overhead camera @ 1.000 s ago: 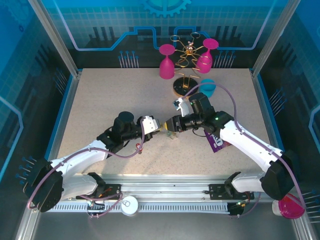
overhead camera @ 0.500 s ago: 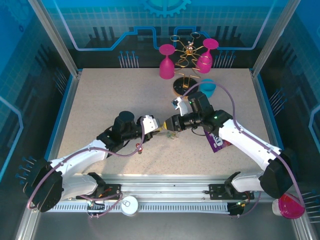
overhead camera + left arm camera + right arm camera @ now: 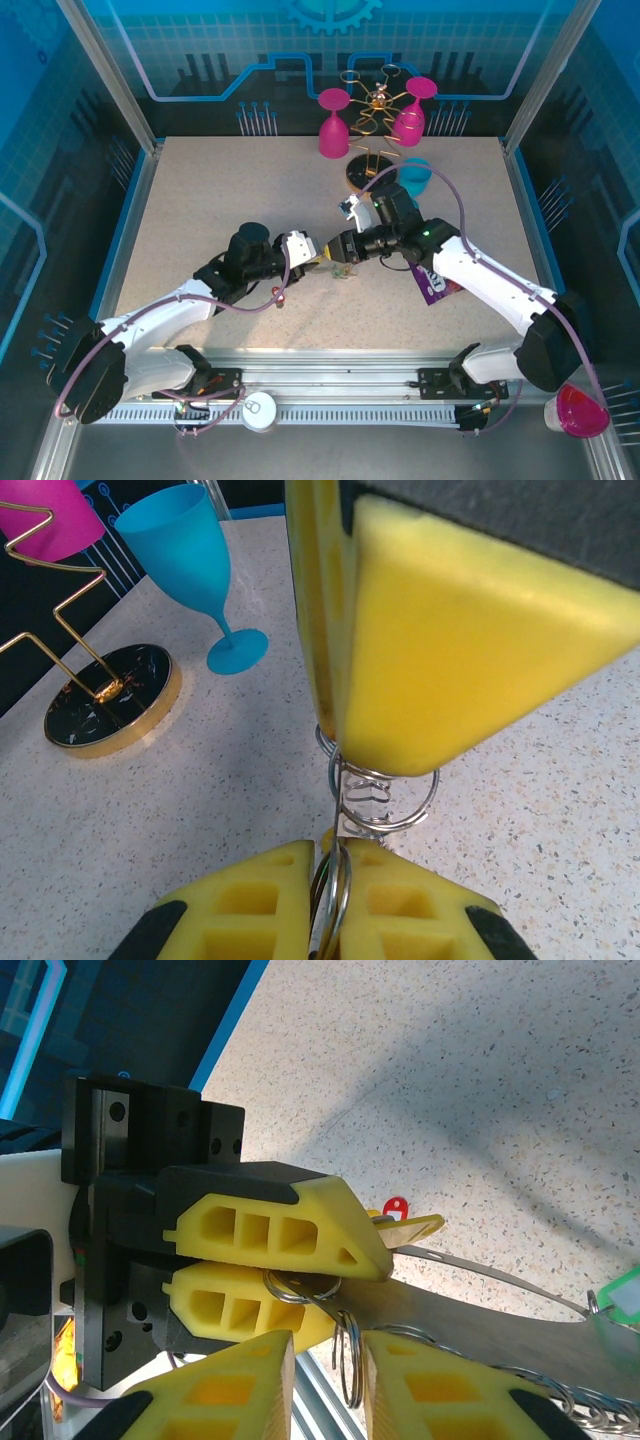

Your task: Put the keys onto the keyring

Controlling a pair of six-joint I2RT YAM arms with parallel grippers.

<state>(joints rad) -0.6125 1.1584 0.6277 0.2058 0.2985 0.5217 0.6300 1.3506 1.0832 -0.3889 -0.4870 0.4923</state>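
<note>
My left gripper [image 3: 320,259] and right gripper [image 3: 343,250] meet tip to tip at the table's middle. The left gripper [image 3: 335,848] is shut on the keyring [image 3: 480,1335], a flat grey band with wire rings along its edge, pinching a small ring with it. The right gripper [image 3: 328,1348] stands narrowly open, its yellow pads [image 3: 440,1385] either side of a small split ring [image 3: 348,1360] hanging from the band. A red-headed key [image 3: 395,1207] and a yellow key [image 3: 415,1228] are held up with the keyring by the left fingers [image 3: 270,1235]. A green tag [image 3: 622,1295] shows at the right edge.
A gold rack on a round dark base [image 3: 362,175] stands at the back with two pink goblets [image 3: 332,125] and a blue goblet [image 3: 415,175] beside it. A purple packet [image 3: 437,285] lies under the right arm. A pink cup [image 3: 580,410] sits off the front right corner.
The right gripper has shifted slightly left and back towards the left gripper, and its jaws have narrowed. The left arm has stayed still.
</note>
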